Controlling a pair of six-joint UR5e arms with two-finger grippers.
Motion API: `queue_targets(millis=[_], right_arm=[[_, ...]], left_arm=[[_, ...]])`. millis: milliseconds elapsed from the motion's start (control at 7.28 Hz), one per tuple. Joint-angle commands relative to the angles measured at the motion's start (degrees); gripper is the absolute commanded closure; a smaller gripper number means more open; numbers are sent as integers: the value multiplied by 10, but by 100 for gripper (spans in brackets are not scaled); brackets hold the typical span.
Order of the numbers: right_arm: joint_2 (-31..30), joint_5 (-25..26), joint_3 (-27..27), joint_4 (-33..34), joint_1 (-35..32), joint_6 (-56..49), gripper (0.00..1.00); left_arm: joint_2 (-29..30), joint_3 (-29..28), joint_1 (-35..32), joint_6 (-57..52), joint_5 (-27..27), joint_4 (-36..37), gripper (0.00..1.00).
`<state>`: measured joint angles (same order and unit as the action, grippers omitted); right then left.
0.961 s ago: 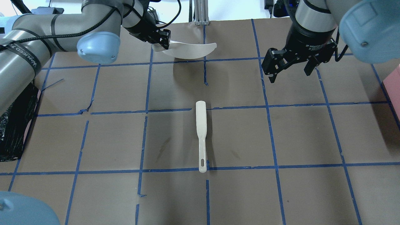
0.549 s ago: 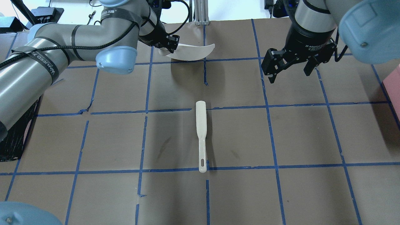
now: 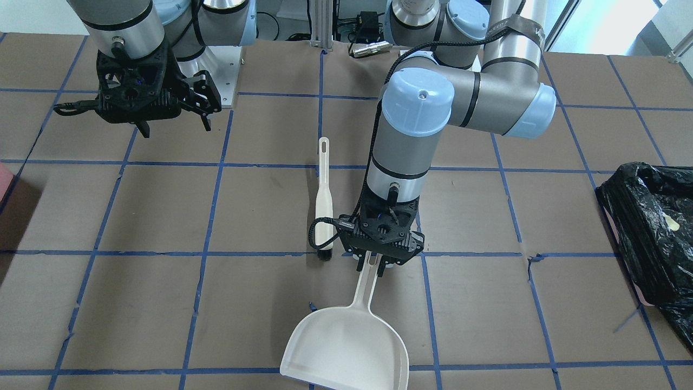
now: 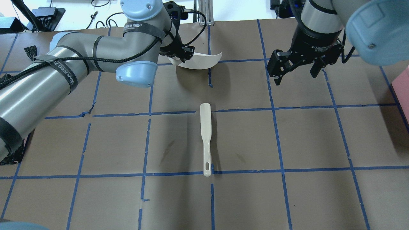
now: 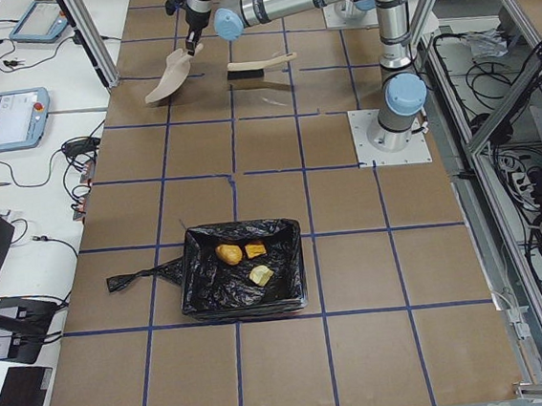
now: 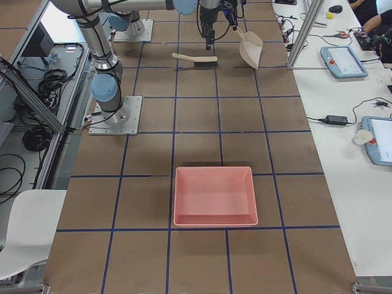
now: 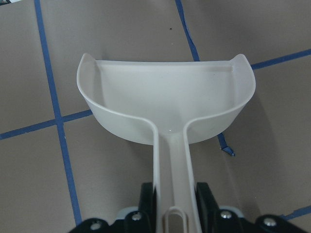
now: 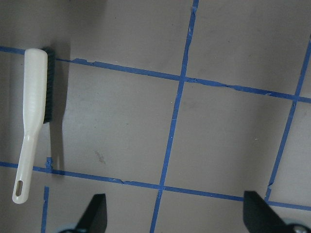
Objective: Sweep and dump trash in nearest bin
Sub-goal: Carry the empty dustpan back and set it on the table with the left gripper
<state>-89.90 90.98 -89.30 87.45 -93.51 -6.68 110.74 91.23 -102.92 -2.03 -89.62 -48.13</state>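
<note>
My left gripper (image 3: 373, 265) is shut on the handle of a white dustpan (image 3: 346, 346), which it holds empty above the far middle of the table. The dustpan also shows in the overhead view (image 4: 199, 60) and the left wrist view (image 7: 165, 102). The three trash pieces (image 5: 229, 254) lie inside the black-bagged bin (image 5: 202, 286) at the table's left end. My right gripper (image 4: 295, 78) is open and empty, hovering at the far right. A white hand brush (image 4: 206, 127) lies at mid-table.
A pink tray (image 6: 214, 217) with no bag stands at the table's right end. The brown table cover carries a blue tape grid. The bin's black bag (image 3: 644, 227) shows at the right edge of the front view. Operator tablets and cables lie beyond the far edge.
My left arm has swung right, away from the bin side, carrying the dustpan a little right and nearer to the table's middle. The right arm and the brush have not moved.
</note>
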Motion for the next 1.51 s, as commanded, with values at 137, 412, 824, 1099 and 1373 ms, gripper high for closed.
queue_targets(millis=[137,412,824,1099,1373], right_arm=[[0,0,0,1,0,0,0],[2,0,0,1,-1,1,0],[1,0,0,1,-1,0,0],[2,0,0,0,-1,0,0],[1,0,0,0,-1,-1,0]], left_arm=[[-1,20,-26,56,2,30,99],[-3,32,-66,111,-7,30,99],[-5,75,-74,115,-27,75,99],[-7,89,-91,122,-29,80,73],[-7,100,-95,121,-20,78,0]])
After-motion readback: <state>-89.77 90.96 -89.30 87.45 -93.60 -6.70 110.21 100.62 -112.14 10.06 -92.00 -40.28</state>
